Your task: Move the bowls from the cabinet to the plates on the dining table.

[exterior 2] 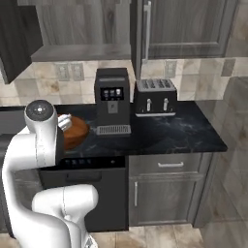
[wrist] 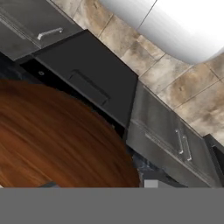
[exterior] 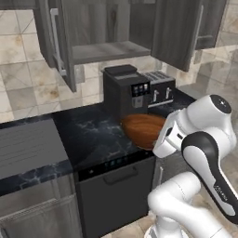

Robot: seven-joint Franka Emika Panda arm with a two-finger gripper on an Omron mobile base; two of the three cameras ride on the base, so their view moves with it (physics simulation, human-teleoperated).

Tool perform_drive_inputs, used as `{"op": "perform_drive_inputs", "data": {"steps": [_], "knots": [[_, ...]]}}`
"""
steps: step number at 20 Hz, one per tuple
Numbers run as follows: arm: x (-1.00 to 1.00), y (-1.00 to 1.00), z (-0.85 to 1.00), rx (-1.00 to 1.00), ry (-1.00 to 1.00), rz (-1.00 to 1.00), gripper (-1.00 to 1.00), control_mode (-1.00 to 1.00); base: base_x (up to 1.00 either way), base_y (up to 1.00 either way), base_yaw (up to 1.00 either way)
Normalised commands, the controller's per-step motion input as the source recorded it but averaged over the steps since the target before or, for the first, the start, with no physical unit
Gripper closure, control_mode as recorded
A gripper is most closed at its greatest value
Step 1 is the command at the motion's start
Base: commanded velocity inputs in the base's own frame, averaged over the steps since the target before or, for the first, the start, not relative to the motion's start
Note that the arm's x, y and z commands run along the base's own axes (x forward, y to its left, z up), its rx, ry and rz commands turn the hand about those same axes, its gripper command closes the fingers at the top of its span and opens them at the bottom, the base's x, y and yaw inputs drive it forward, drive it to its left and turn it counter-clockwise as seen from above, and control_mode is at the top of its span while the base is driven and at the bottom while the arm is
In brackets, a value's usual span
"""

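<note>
The brown bowl (exterior: 143,129) hangs tilted in the air above the front edge of the black tabletop (exterior: 88,135), just ahead of the coffee machine (exterior: 124,90) — off any surface, so it must be carried by the arm. The cabinet (exterior: 104,28) above stands with doors open, its shelf bare where visible, which fits a bowl taken out for the plates. The tool itself hides behind the wrist; in the hand view the bowl's wood-grain side lies right against the camera. Judging by that, the tool is clamped on the bowl's rim.
</note>
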Motion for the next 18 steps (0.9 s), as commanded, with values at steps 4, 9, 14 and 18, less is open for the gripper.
{"op": "perform_drive_inputs", "data": {"steps": [4, 9, 14, 18], "knots": [[0.0, 0.0, 0.0, 0.0, 0.0, 0.0, 1.0, 1.0, -0.82, 0.02, 0.1], [0.0, 0.0, 0.0, 0.0, 0.0, 0.0, 1.0, 1.0, -0.23, 0.31, 0.1], [0.0, 0.0, 0.0, 0.0, 0.0, 0.0, 1.0, 1.0, 0.0, 0.76, 0.12], [0.0, 0.0, 0.0, 0.0, 0.0, 0.0, 1.0, 1.0, 0.02, 0.92, 0.18]]}}
